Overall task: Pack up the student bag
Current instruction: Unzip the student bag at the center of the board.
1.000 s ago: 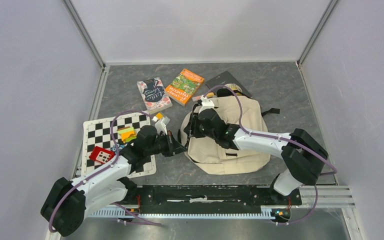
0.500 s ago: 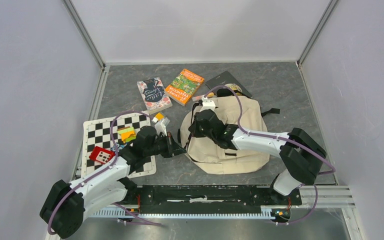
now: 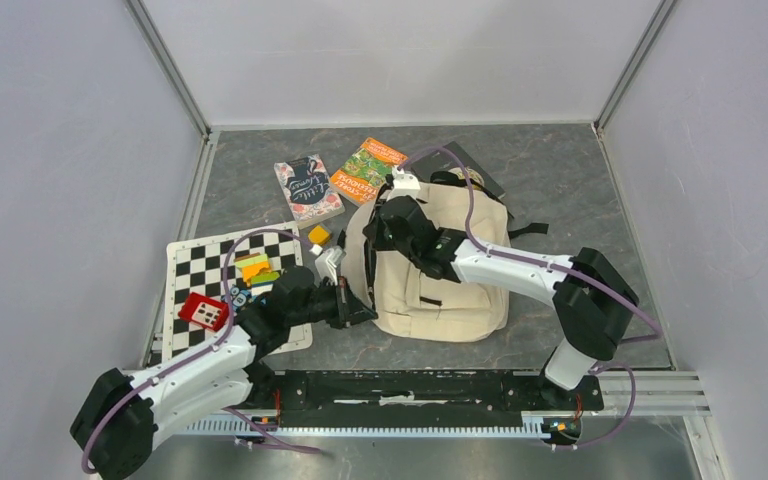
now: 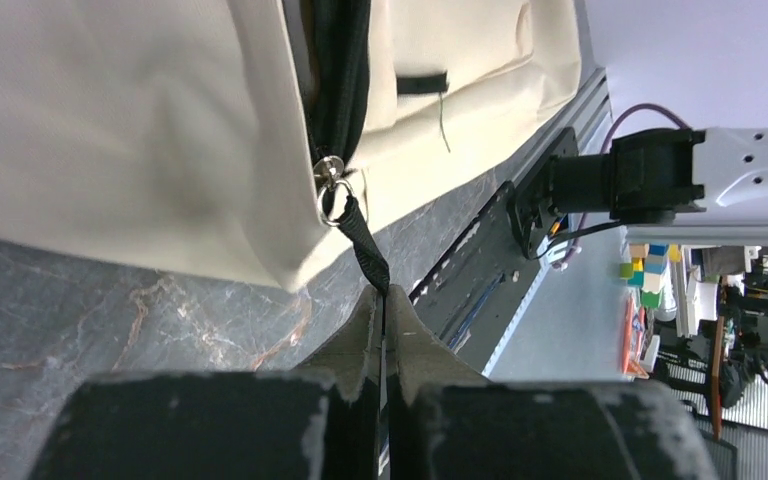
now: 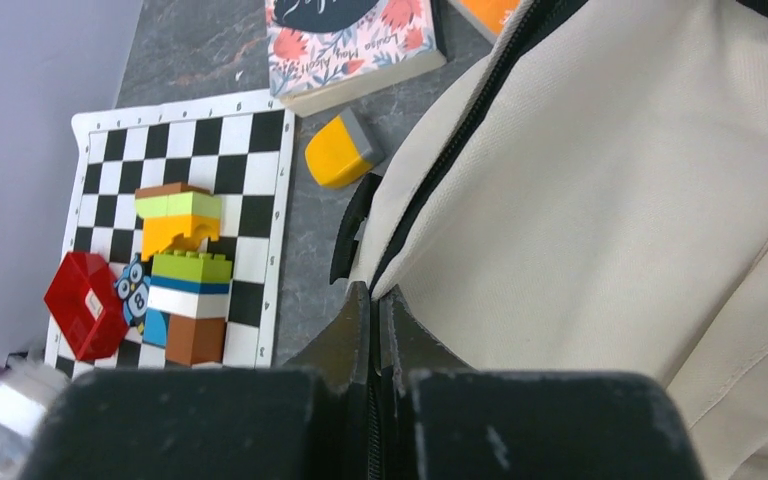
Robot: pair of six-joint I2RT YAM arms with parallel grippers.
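Pulls student bag (image 3: 440, 275) up and left of its spot a second back, now mid-frame, with right gripper (image 5: 373, 300) newly clenched on its zipper seam and left gripper (image 4: 383, 305) pinching zipper pull (image 4: 365, 250), likely tensioning for unzipping.

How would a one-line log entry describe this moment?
left claw: shut on zipper pull | right claw: shut on backpack zipper edge | books: outside backpack
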